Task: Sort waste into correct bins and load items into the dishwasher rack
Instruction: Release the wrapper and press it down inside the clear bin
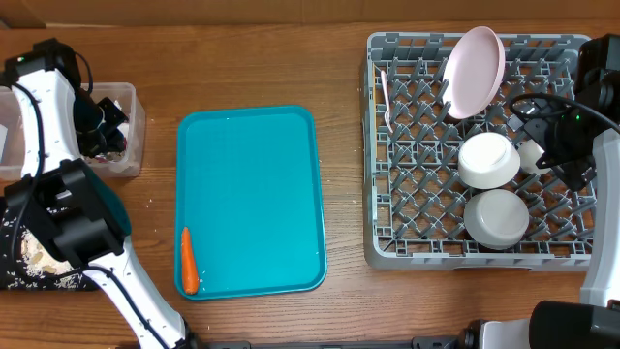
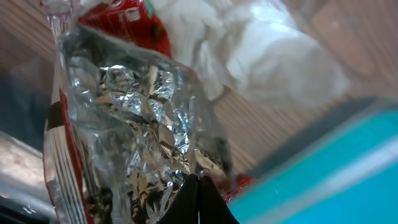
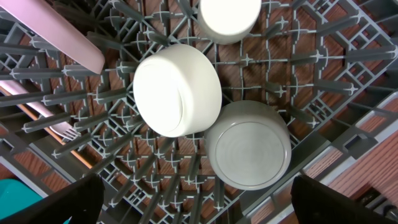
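My left gripper (image 1: 101, 131) reaches down into the clear tub (image 1: 133, 105) at the far left. In the left wrist view its fingers (image 2: 198, 200) are shut tip to tip and touch the silver-and-red foil wrapper (image 2: 134, 106); no foil shows between them. The crumpled napkin (image 2: 255, 53) lies behind the wrapper. The carrot piece (image 1: 189, 260) lies on the teal tray (image 1: 250, 174). Food scraps (image 1: 34, 254) sit in the black tray (image 1: 17, 282). The dishwasher rack (image 1: 383, 254) holds the plate (image 1: 475, 68), fork (image 1: 386, 97), two bowls (image 1: 489, 160) (image 1: 497, 218) and cup (image 1: 531, 155). My right gripper (image 3: 199, 205) hangs open above the rack, empty.
The left arm's dark body (image 1: 73, 208) covers part of the black tray. The right arm (image 1: 581, 126) hangs over the rack's right side. Bare wood (image 1: 344, 145) separates the teal tray from the rack.
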Robot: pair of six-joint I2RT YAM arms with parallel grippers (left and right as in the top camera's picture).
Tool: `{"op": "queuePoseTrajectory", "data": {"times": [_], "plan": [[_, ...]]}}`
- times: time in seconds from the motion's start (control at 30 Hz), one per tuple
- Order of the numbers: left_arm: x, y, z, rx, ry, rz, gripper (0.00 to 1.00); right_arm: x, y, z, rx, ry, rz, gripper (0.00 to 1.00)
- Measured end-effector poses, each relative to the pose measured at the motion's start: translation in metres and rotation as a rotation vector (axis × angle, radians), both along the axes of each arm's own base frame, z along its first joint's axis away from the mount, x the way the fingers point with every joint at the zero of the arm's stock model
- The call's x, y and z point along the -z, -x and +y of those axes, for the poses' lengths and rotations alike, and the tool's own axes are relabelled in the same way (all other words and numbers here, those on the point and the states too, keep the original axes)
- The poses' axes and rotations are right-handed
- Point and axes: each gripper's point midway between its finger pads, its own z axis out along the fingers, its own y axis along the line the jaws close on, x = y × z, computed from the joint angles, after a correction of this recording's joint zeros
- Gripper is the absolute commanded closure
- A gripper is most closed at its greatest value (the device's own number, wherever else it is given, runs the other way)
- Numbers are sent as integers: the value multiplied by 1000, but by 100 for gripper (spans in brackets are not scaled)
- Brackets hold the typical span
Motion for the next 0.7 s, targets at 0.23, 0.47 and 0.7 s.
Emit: {"op": "queuePoseTrajectory", "data": {"times": [0.23, 0.47, 0.7], "plan": [[7, 7, 29, -23, -97, 34, 96, 0, 0, 0, 0, 0, 0, 0], [5, 29, 76, -99, -193, 75, 96, 0, 0, 0, 0, 0, -1, 0], [-4, 42, 98, -180, -222, 83, 94, 0, 0, 0, 0, 0, 0, 0]]}}
